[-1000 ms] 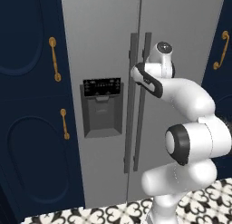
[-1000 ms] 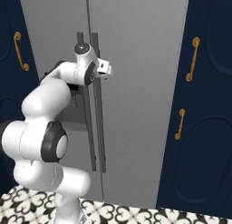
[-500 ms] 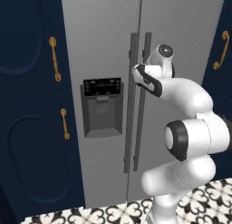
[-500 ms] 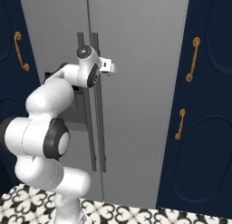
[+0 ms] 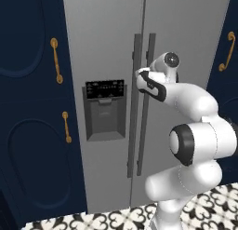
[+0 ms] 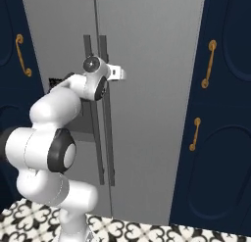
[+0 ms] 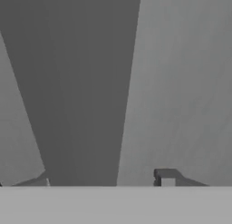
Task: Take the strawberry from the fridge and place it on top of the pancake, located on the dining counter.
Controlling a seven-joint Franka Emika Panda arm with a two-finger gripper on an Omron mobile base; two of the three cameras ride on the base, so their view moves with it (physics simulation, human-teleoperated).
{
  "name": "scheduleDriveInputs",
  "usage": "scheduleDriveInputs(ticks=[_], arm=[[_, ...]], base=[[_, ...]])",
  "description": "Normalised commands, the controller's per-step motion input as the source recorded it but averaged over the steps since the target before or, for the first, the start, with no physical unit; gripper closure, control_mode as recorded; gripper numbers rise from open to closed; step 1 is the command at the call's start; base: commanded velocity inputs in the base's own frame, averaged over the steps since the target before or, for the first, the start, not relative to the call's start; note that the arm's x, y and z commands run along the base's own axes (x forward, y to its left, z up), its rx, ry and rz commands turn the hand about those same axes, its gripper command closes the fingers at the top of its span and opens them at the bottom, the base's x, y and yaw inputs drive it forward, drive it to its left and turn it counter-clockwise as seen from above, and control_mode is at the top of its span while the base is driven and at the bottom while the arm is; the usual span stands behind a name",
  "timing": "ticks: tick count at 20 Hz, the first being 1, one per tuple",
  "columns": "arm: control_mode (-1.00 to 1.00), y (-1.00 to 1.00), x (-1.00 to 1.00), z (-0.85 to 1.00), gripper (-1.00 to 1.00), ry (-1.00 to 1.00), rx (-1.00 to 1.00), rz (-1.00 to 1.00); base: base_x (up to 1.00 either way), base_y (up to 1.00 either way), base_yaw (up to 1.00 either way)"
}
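I had the gripper (image 7: 107, 180) right up against the fridge (image 5: 107, 47), its fingers spread either side of the right door's dark handle (image 7: 77, 91), not yet clamped on it. Both doors were shut, so the strawberry, presumably inside, was hidden. I judged the door heavy and stiff on its seal; the rigid bar looked best gripped mid-height. The berry would be soft, needing light pressure.

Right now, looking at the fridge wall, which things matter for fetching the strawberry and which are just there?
Job:
the fridge, doors shut
its dark handles
the gripper, open jaws straddling a handle

Just there:
dispenser panel
navy cabinets with gold handles
patterned floor tiles
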Motion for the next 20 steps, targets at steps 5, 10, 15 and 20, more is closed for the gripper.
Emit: scheduleDriveInputs(ticks=[5, 10, 15, 20], arm=[[-1.00, -0.42, -0.28, -0.15, 1.00, 0.04, 0.06, -0.03], [-1.00, -0.74, -0.83, -0.28, 1.00, 0.00, 0.08, -0.04], [-1.00, -0.95, -1.00, -0.14, 1.00, 0.00, 0.09, -0.05], [-1.00, -1.00, -0.94, -0.06, 1.00, 0.02, 0.09, -0.05]], base=[[0.00, 0.00, 0.00], [0.00, 0.00, 0.00], [0.00, 0.00, 0.00], [0.00, 0.00, 0.00]])
